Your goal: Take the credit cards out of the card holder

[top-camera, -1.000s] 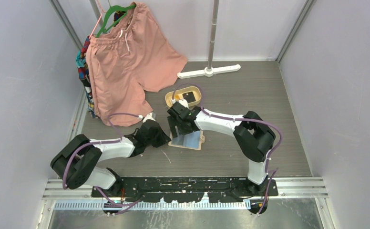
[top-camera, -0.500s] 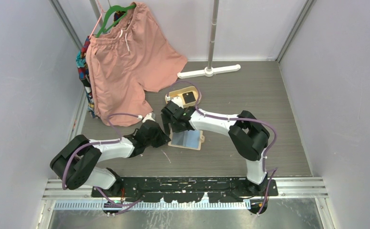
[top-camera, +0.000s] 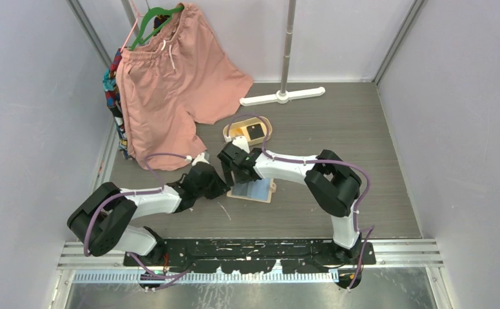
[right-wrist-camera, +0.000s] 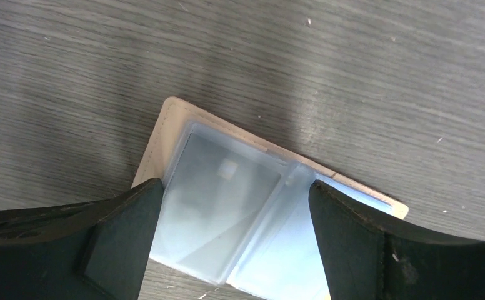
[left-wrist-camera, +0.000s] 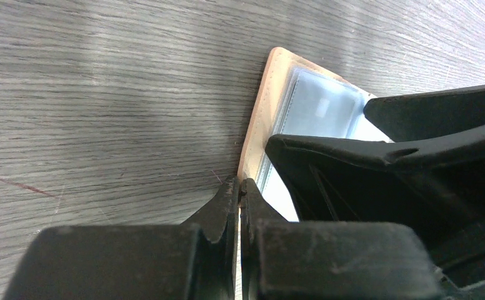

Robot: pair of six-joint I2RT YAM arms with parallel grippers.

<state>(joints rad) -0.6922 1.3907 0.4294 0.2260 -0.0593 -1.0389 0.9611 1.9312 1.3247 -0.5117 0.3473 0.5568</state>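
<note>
We judge the task partly done. A black card [top-camera: 255, 132] lies in the tray [top-camera: 265, 122] beyond the arms, with something orange beside it that we cannot identify. The holder [top-camera: 255, 189] lies opened flat on the table [top-camera: 363, 141], between the two claws. At least one card [right-wrist-camera: 218, 187] is not yet out: a grey-blue rectangle with a pale chip square shows through the left of the sleeves [right-wrist-camera: 277, 244]. We cannot tell what the right one holds. Left claw [left-wrist-camera: 240, 187]: jaws pressed together on the edge of the holder's beige border, apparently pinching it. Right claw [right-wrist-camera: 232, 187]: jaws spread wide, one finger on either side of the sleeves, gripping nothing. Left to do, in our view: draw out whatever cards are inside. Materials: the holder's cover is beige and leather-like, with a stitched rim and rounded corners. The sleeves are clear, glossy soft plastic, slightly wavy, meeting at a centre fold. The card is thin and flat. The table is grey wood-grain, lightly scratched. The tray is oval, tan and low-walled.
</note>
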